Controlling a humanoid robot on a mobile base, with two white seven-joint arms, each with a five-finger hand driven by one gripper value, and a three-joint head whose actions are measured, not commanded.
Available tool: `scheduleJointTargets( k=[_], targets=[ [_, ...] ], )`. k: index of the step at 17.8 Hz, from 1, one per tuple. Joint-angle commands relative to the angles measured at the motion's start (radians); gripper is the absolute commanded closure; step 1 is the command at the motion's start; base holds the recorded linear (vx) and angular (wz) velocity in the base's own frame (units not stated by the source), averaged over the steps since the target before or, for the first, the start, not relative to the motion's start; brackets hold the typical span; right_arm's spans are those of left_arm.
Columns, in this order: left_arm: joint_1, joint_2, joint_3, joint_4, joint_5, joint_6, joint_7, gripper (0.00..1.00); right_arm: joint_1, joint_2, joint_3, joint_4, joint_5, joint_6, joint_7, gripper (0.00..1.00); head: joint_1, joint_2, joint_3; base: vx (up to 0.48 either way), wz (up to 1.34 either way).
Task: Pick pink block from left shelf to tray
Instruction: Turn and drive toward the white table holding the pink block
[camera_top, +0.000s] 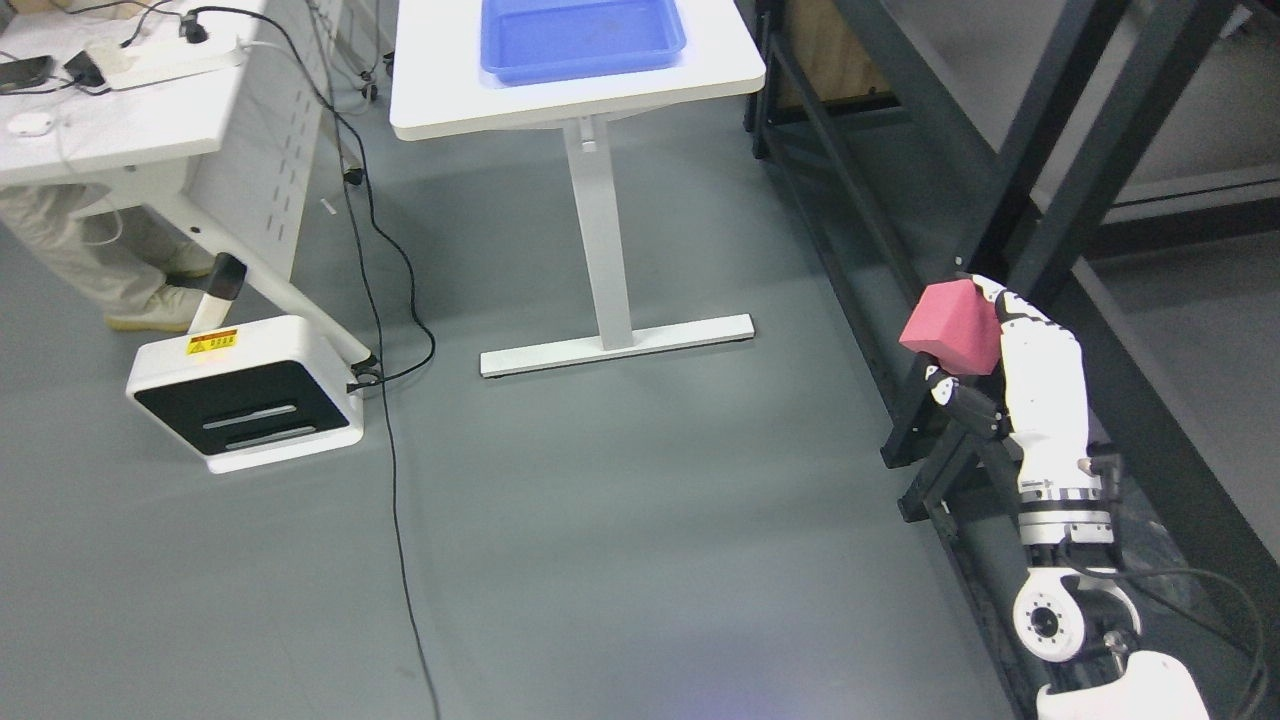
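My right hand (985, 350) pinches the pink block (950, 327) beside the dark shelf (1050, 210), so I judge pickup done, with the carry to the blue tray (585, 62) on the worktop (560, 100) left.

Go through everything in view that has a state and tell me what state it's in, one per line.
Pink block: held in the right hand, off the shelf.
Right hand: shut on the block.
Blue tray: on the white table, nothing visible in it.
Power strip: on the desk, plugs inserted.
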Motion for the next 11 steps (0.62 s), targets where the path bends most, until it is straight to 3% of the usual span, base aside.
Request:
scheduleJointTargets(
  k=[1,11],
  targets=[
    [-0.029,0.017,0.000,-0.017,0.000,0.000,0.001,0.00,-0.002,0.003,-0.005,0.000,-0.006,-0.001,0.000,0.97,0.0000,0.000,0.000,-0.016,0.38],
    [-0.029,0.017,0.000,-0.017,0.000,0.000,0.001,0.00,0.000,0.009,-0.004,0.000,-0.004,-0.001,0.000,0.97,0.0000,0.000,0.000,0.015,0.34]
  ],
)
